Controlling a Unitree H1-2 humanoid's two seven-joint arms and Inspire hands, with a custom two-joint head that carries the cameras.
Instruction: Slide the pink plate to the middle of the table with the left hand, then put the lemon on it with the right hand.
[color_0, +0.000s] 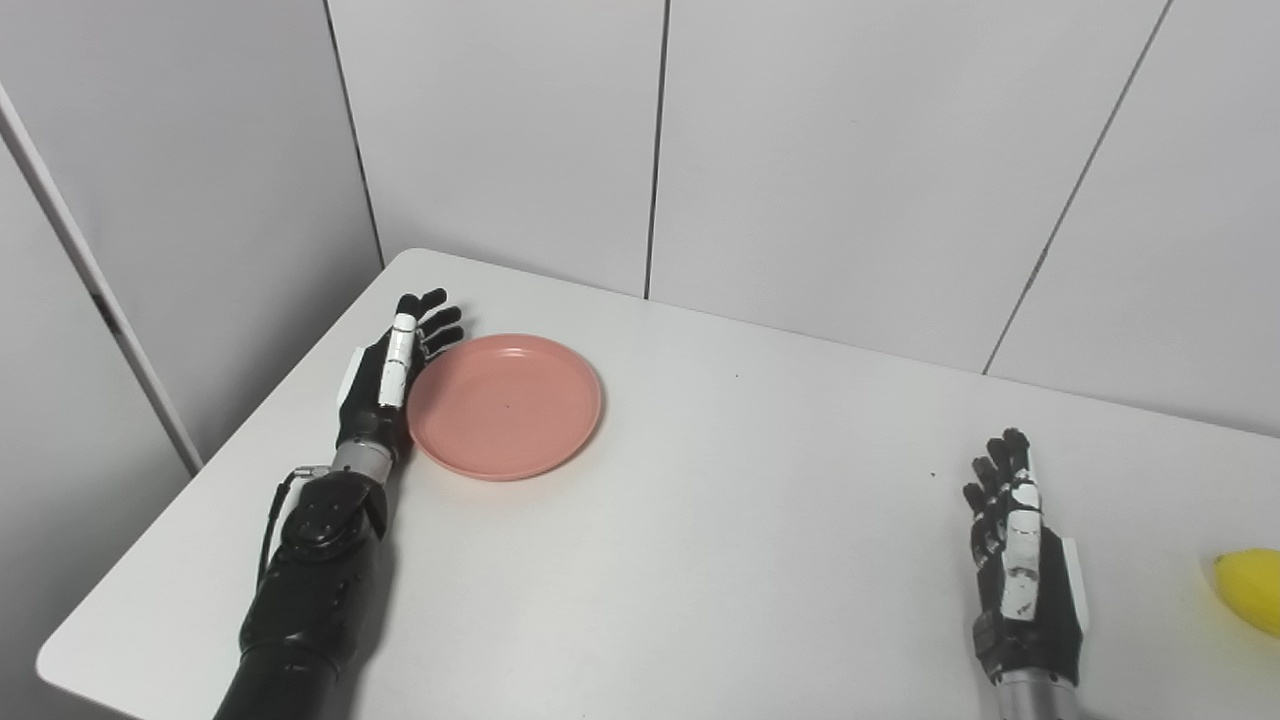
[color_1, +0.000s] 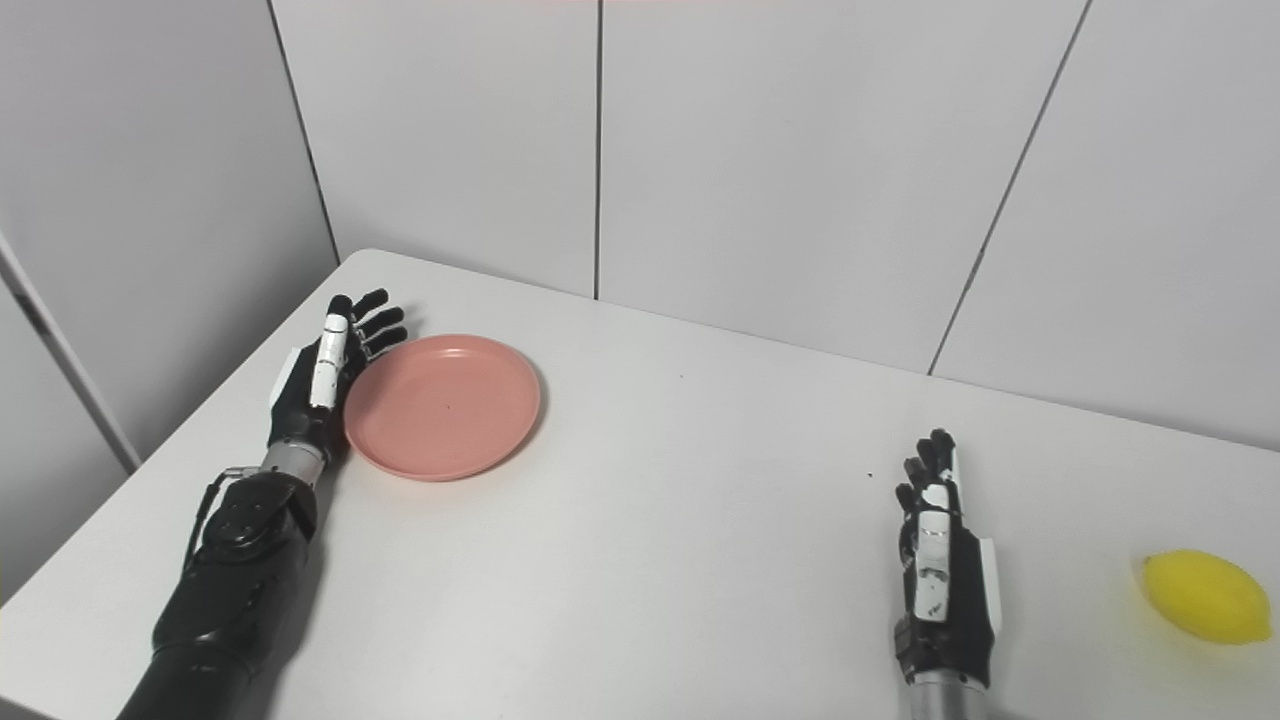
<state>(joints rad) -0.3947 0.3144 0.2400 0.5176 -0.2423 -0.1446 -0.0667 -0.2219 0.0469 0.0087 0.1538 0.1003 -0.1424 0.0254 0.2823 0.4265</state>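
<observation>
Pink plate (color_0: 505, 405) beside left hand (color_0: 392, 375), fingers spread, right hand (color_1: 942, 570) likewise, lemon (color_1: 1205, 596) apart

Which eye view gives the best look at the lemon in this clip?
The right eye view: the whole lemon shows there, lying on the table to the right of the right hand. In the left eye view the picture's right edge cuts it off, so only part shows.

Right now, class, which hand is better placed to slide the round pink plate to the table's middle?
Left: the left hand lies open against the round pink plate; the right hand is far away.
</observation>
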